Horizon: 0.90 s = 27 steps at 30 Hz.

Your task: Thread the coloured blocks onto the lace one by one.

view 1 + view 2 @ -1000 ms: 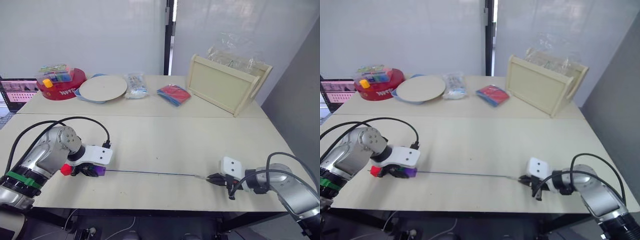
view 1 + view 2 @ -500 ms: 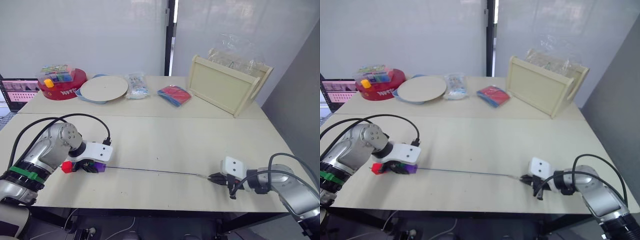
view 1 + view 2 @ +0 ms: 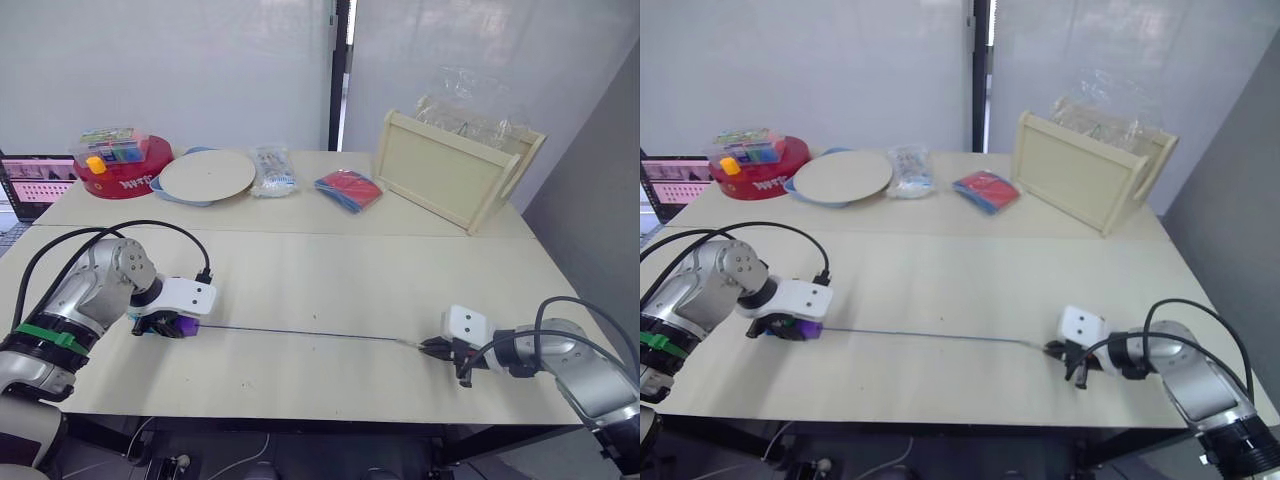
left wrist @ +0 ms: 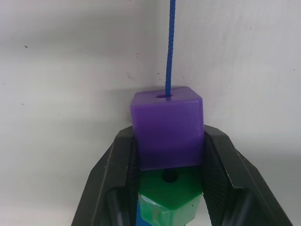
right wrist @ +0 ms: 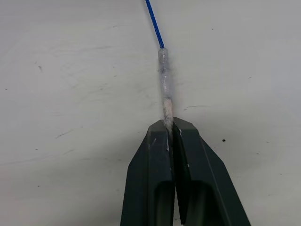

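Observation:
The thin blue lace [image 3: 300, 333] lies stretched straight across the front of the table between my two grippers. My left gripper [image 3: 170, 325] is shut on a purple block [image 4: 167, 127], its fingers [image 4: 123, 155] pressing both sides. The lace [image 4: 170, 47] enters the hole in the purple block's face. Behind the purple block, between the fingers, sit a green block [image 4: 169, 193] and a bit of a blue block [image 4: 143, 216]. My right gripper [image 3: 432, 347] is shut on the lace's pale stiff tip [image 5: 164, 80], low over the tabletop.
Along the back of the table stand a round red tub [image 3: 118, 170], a pale plate [image 3: 207, 176], a small clear bag [image 3: 271, 170], a red-and-blue flat item [image 3: 348, 189] and a wooden tray [image 3: 450, 170] leaning up. A laptop [image 3: 35, 185] sits at the far left.
My left gripper has drawn slightly left and away from the front edge with the blocks. The red block seen beside it earlier is now hidden. The right gripper has barely moved.

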Tool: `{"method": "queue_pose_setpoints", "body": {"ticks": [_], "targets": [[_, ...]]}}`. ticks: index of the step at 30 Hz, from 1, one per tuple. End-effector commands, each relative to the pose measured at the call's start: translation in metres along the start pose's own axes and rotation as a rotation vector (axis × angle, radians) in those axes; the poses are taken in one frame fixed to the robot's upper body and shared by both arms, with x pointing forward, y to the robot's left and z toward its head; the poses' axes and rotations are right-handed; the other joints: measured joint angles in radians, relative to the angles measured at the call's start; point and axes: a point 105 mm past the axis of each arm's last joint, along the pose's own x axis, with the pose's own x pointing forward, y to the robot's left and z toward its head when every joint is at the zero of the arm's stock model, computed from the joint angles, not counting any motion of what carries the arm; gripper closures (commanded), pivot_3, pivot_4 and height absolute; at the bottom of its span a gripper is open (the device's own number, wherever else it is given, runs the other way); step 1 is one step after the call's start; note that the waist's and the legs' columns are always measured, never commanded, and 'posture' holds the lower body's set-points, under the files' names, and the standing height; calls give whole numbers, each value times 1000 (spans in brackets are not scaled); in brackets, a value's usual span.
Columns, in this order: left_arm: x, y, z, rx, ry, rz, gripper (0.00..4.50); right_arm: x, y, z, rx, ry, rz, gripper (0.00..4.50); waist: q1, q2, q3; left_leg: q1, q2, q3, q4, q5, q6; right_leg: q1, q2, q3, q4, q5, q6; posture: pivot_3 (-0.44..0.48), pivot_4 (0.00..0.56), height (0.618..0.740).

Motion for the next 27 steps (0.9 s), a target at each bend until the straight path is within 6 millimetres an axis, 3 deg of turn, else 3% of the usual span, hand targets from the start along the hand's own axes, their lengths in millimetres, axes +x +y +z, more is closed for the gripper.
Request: {"method": "queue_pose_setpoints", "body": {"ticks": [1, 10, 19, 24, 26, 27], "targets": [[-1, 0, 1, 1, 4, 6, 3261, 4, 5, -37, 83, 146, -9, 4500, 0, 0, 0, 0, 0, 0, 0, 0, 0, 0, 0, 0, 0, 0, 0, 0, 150, 740], [3, -2, -8, -21, 24, 15, 3261, 13, 11, -33, 84, 126, -2, 4500, -3, 0, -1, 1, 0, 0, 0, 0, 0, 1, 0, 0, 0, 0, 0, 0, 150, 740], [11, -5, -2, -16, -29, 39, 3261, 22, 20, -33, 123, 127, 23, 4500, -5, 1, -3, 6, 0, 0, -1, 0, 0, 5, 0, 0, 0, 0, 0, 0, 150, 740], [11, -7, 4, -26, -89, 61, 3261, 30, 28, -35, 154, 155, 67, 4500, -8, -1, -4, 16, 1, 0, -4, 0, 0, 15, 0, 0, -3, 0, 0, 0, 150, 740], [6, -8, 3, -26, -103, 62, 2185, 33, 22, -34, 163, 145, 37, 4500, -10, -4, -6, 18, 1, 0, -6, 0, 0, 16, 1, 0, -4, 0, 0, 0, 150, 740], [2, -9, 2, -30, -109, 63, 1916, 32, 19, -32, 167, 136, 22, 4183, -12, -5, -7, 18, 1, 0, -6, 0, 0, 16, 1, 0, -4, 0, 0, 0, 150, 740]]}}
